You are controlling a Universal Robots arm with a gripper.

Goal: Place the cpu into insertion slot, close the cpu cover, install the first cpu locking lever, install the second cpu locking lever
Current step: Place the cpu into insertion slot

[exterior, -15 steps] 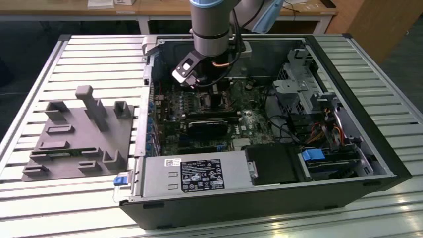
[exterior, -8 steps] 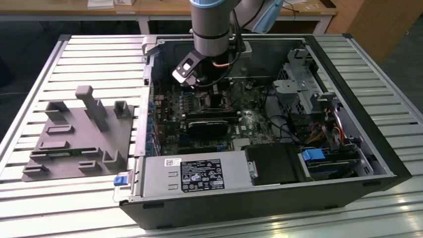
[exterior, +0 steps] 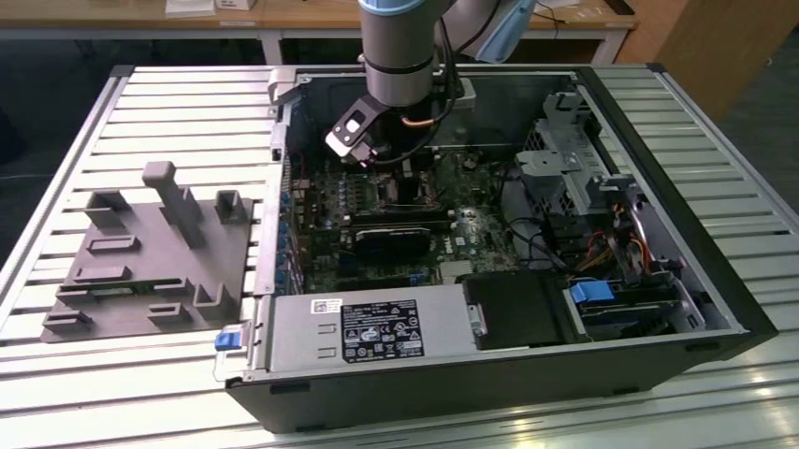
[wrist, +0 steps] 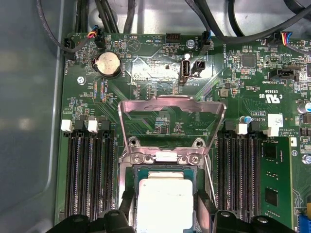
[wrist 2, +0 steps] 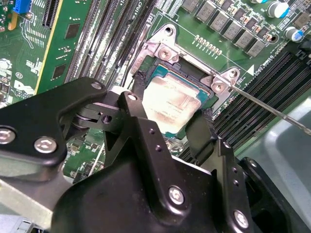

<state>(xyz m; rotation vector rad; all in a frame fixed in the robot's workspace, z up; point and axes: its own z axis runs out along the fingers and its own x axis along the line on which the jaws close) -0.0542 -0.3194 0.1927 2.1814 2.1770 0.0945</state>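
Where the arm [exterior: 399, 56] drops into the open PC case [exterior: 736, 290] in the exterior view, the tool [exterior: 402, 173] hangs low over the motherboard [exterior: 331, 224], right above the insertion slot [exterior: 407, 193]. The case lies on a slatted counter [exterior: 724, 122]. A grey fixture [exterior: 138, 271] w/ upright pegs sits toward the exterior view's left, well apart from the tool. Finger gap can't be judged from this angle.

Second wrist view: the tool [wrist 2: 172, 97] is set wide, its two black fingers [wrist 2: 198, 133] open on opposite sides of the cpu [wrist 2: 167, 102], so the chip sits btwn the tips, silvery top up. The cpu is directly over the insertion slot [wrist 2: 190, 73]; whether it is fully seated or just above, can't tell. One thin locking lever [wrist 2: 272, 109] juts out free beside the memory slots [wrist 2: 272, 80], not hooked down.

First wrist view: same pose, fingers [wrist: 201, 208] open on both sides of the cpu [wrist: 165, 201], w/ the chip's green edge showing just beyond its metal top. The cpu cover [wrist: 172, 101] stands swung up at its hinge just past the cpu, its window showing the board behind, not closed. The locking lever [wrist: 210, 179] slants up beside the slot, near one fingertip. Memory slots [wrist: 90, 165] flank the socket on both sides.
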